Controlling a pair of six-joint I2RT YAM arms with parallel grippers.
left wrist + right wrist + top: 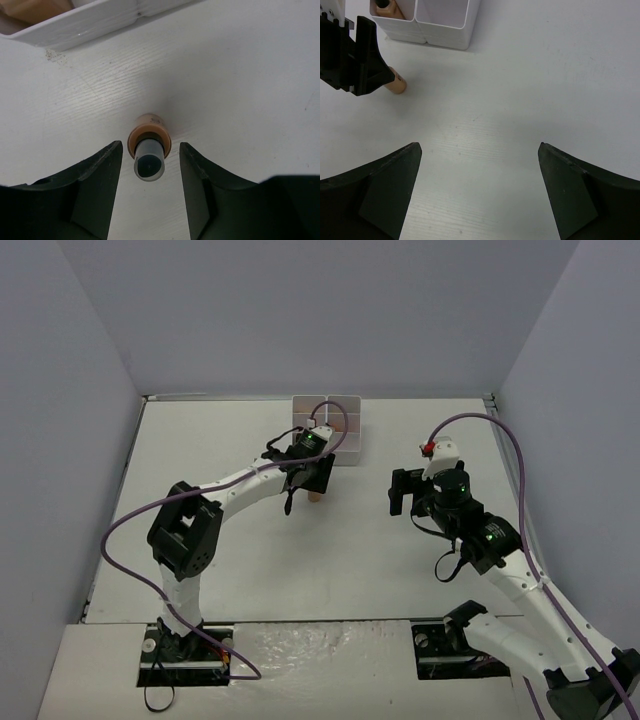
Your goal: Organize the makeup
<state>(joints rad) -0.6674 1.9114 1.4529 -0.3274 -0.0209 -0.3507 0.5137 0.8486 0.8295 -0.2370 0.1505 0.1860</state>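
Your left gripper (150,146): jaws part-spread, straddling but clear on both sides of one upright tan bottle with a black cap (149,162), standing on the white table (240,75) near the white compartment box (75,25); your right gripper (479,150): jaws fully spread, holding nothing, well apart.
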